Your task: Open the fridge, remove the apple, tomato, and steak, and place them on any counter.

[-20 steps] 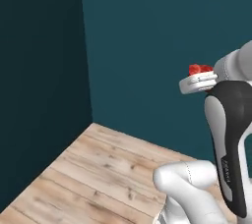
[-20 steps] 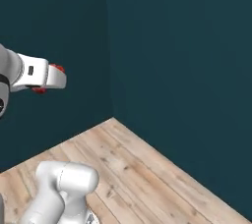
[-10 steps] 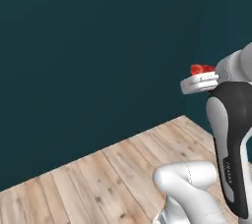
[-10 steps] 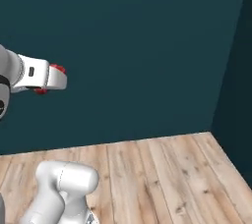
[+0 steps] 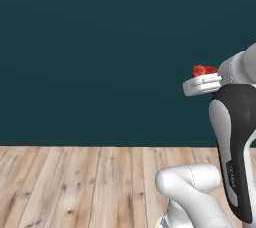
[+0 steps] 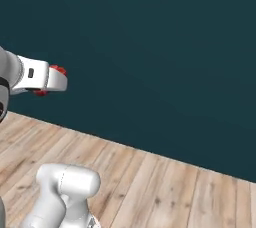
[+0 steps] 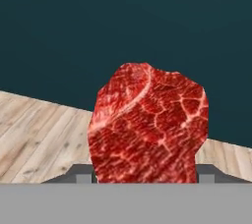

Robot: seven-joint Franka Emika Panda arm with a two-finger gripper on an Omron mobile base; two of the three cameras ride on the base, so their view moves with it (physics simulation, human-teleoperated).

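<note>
At the centre of the hand view, the dark 2-finger gripper (image 7: pixel 146 173) clasped the marbled red steak slab (image 7: pixel 148 125) before a dark teal wall (image 7: pixel 126 21).

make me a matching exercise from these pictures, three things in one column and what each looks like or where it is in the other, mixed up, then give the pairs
1. steak
2. wall
3. floor

A. pale wooden planks
B. plain dark teal
C. marbled red, held between the fingers of the gripper

Pairs: 1-C, 2-B, 3-A
</note>
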